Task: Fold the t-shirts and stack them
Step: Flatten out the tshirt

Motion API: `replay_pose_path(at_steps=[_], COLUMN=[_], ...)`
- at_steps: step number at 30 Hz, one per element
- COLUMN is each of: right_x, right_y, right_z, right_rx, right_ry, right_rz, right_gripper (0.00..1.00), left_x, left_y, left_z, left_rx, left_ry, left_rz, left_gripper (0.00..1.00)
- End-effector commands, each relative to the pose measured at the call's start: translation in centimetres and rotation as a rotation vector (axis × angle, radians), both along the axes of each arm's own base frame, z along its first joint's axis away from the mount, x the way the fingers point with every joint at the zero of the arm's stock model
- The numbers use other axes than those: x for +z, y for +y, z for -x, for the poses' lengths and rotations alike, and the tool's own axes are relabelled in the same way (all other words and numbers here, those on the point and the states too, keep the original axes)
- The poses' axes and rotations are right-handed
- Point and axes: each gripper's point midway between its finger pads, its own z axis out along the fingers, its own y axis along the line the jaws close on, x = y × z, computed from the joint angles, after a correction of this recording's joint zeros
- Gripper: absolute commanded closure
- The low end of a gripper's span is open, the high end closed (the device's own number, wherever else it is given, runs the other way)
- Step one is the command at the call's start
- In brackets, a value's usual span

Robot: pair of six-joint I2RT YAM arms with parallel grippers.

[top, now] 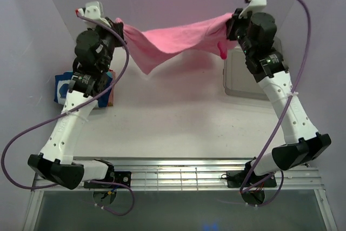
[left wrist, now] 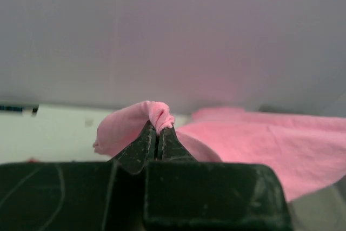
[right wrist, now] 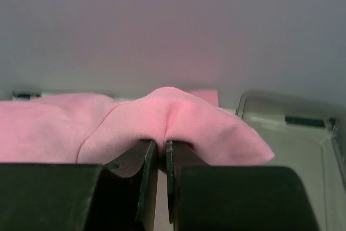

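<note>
- Between the two raised arms, well above the table (top: 178, 123), hangs the pink t-shirt (top: 173, 39) — stretched side to side, middle sagging, one loose flap drooping lower toward the left.
- Cloth looks soft & light, no stiffness. It prob. drapes and swings w/ any move, so I judge it easy to lift but hard to lay flat. Thin knit bunches in a pinch and could creep out if the arms pull apart too hard.
- Best holds, I'd say: hem or shoulder corners, pinched right at the edge w/ both sides level, so it comes down square for folding.
- left gripper (left wrist: 158, 132): jaws pressed together on a small bunched fold of pink fabric at the shirt's left end.
- right gripper (right wrist: 161, 150): jaws nearly together, thin gap only, clamping a fold at the shirt's right end — cloth humps over the tips.
- At left on the table, partly hidden behind the left arm, sits the folded stack (top: 64, 86); top piece blue w/ white print.
- At right, the clear plastic bin (top: 246, 74) lies under the right gripper; can't tell if a hanging tip of cloth reaches it.
</note>
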Motion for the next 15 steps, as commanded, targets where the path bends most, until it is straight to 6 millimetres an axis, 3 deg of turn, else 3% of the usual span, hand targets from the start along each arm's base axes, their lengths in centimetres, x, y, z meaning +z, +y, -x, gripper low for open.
replay_pose_path(at_steps=[1, 2, 6, 9, 11, 15], right_x=[-11.1, -15.3, -23.6, -27.1, -28.7, -30.5], right_y=[4.3, 4.9, 7.4, 8.5, 8.6, 8.2], right_z=[0.2, 1.0, 5.3, 8.9, 10.8, 14.6], right_rx=[0.177, 0.197, 0.246, 0.262, 0.264, 0.256], right_ry=[0.243, 0.335, 0.549, 0.665, 0.741, 0.889], right_rz=[0.047, 0.065, 0.117, 0.14, 0.162, 0.166], right_gripper=[0.92, 0.92, 0.92, 0.92, 0.92, 0.92], left_x=[-12.4, -14.1, -21.4, -24.3, -25.0, -27.7], left_y=[0.2, 0.5, 1.2, 1.3, 0.7, 0.7], left_z=[-1.2, -0.8, 1.7, 3.5, 4.7, 8.2], left_rx=[0.038, 0.049, 0.062, 0.051, 0.006, -0.013], left_ry=[0.262, 0.307, 0.527, 0.644, 0.689, 0.869], left_rz=[-0.091, -0.08, -0.095, -0.089, -0.084, -0.052], left_gripper=[1.0, 1.0, 1.0, 1.0, 1.0, 1.0])
